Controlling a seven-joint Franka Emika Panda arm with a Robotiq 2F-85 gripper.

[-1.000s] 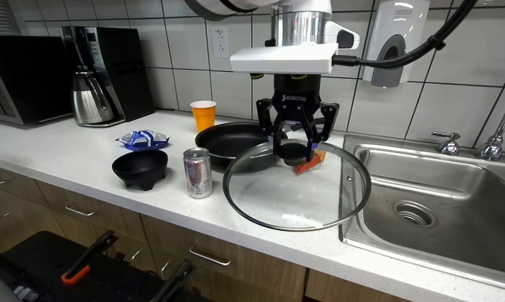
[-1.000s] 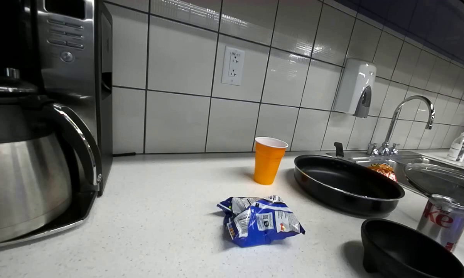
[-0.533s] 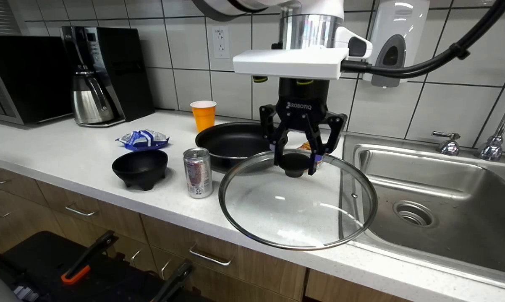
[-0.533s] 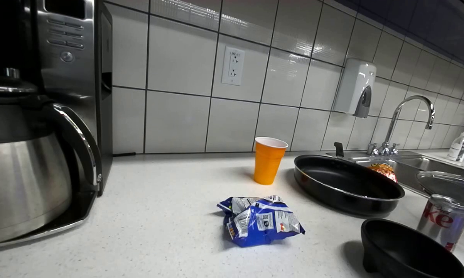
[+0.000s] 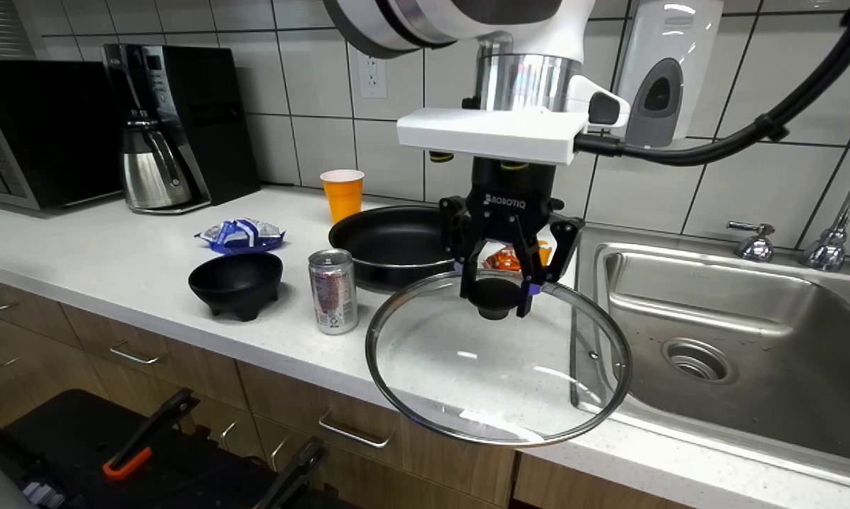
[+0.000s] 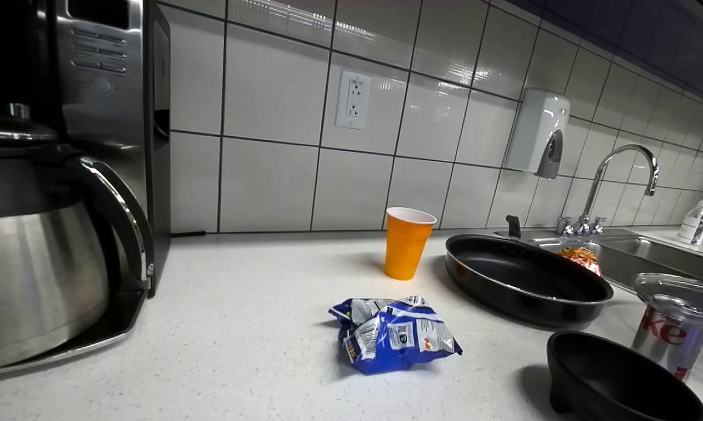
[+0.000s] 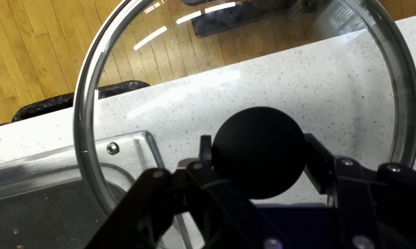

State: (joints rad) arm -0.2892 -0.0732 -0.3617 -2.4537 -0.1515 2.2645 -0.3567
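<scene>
- Tool (image 5: 494, 302) pinches black knob (image 7: 259, 152) of glass lid (image 5: 499, 364) from both sides, likely as its only raised grip.
- Lid held over table (image 5: 114, 247) near sink (image 5: 714, 304); whether its rim touches is unclear.
- In an exterior view, can (image 6: 672, 336) partly hides lid, view's edge cuts it; tool not seen.

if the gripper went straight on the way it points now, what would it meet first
The gripper points down, holding the glass lid by its black knob, so the lid would probably meet the counter or sink edge first; the gap beneath is hard to judge.
</scene>
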